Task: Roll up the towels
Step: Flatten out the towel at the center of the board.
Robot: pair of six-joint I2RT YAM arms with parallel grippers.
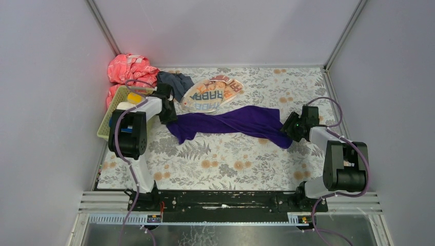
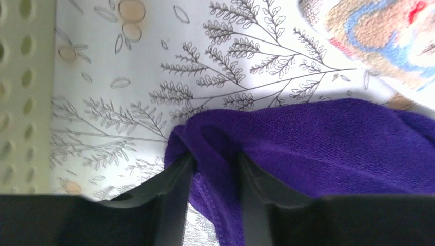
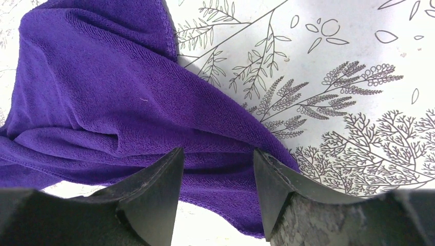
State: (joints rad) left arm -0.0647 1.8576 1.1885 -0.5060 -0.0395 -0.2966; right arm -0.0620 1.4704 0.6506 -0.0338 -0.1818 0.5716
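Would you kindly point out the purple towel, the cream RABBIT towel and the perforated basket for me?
purple towel (image 1: 233, 123), top external view, on its middle stretch.
cream RABBIT towel (image 1: 210, 96), top external view, on the printed lettering.
perforated basket (image 1: 110, 116), top external view, on its left wall.

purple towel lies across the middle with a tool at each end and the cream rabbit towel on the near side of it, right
Not quite: the cream RABBIT towel lies on the far side of the purple towel, not the near side, as the top external view shows. The rest holds: the left tool and right tool sit at its two ends.
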